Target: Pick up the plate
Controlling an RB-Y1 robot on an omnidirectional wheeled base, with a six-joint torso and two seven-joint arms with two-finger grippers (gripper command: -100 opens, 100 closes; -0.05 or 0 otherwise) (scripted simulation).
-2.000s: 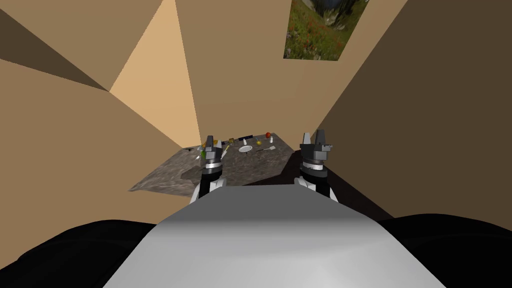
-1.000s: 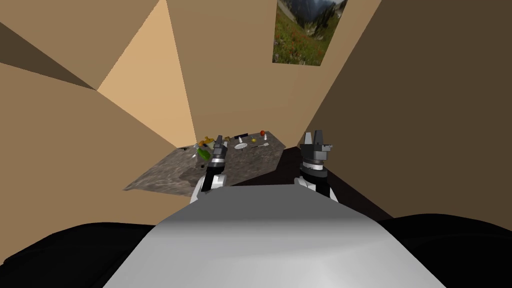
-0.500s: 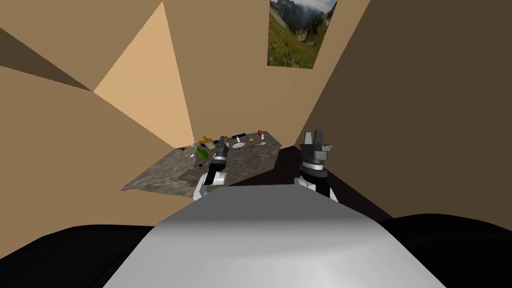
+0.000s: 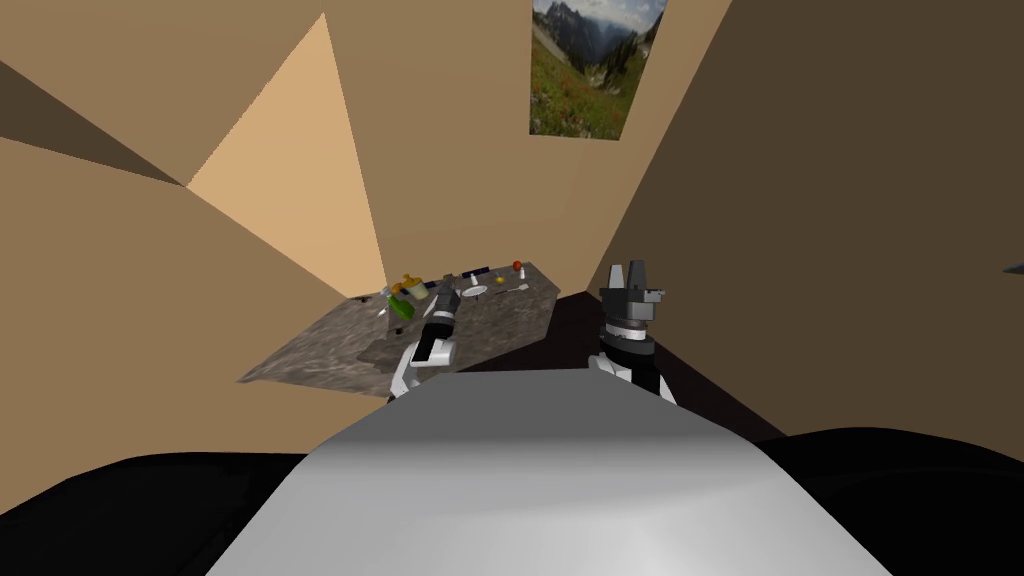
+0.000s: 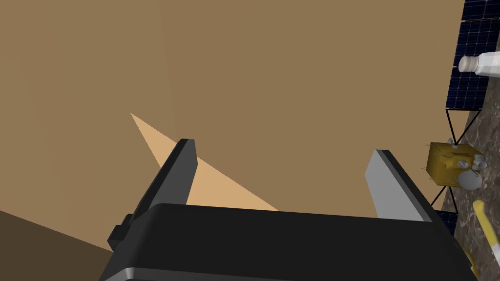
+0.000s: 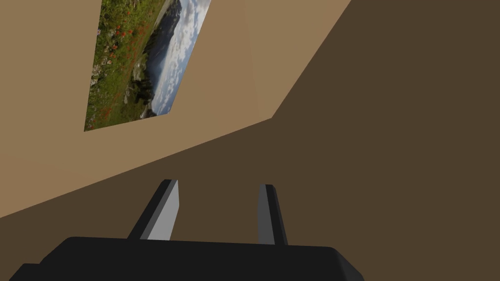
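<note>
The plate [image 4: 476,291] is a small white disc lying flat near the far end of a stone-patterned table [image 4: 340,350]. My left gripper [image 4: 446,286] reaches out over the table, just left of the plate and short of it. In the left wrist view its fingers [image 5: 188,161] stand wide apart with only wall between them, so the left gripper [image 5: 288,166] is open. My right gripper [image 4: 627,270] is held up off the table's right side; the right gripper [image 6: 219,197] is open about halfway and holds nothing.
Small items crowd the table's far end: a green bottle [image 4: 402,307], a red ball [image 4: 517,266], a piece of cutlery [image 4: 517,289], a white bottle [image 5: 481,63] and a golden satellite model [image 5: 451,163] with dark blue panels [image 5: 476,58]. Tan walls close in behind and to the left.
My left arm has stretched forward over the table and its gripper has drawn close to the plate. My head camera has shifted, so the table and wall picture sit further left. The right arm is unmoved.
</note>
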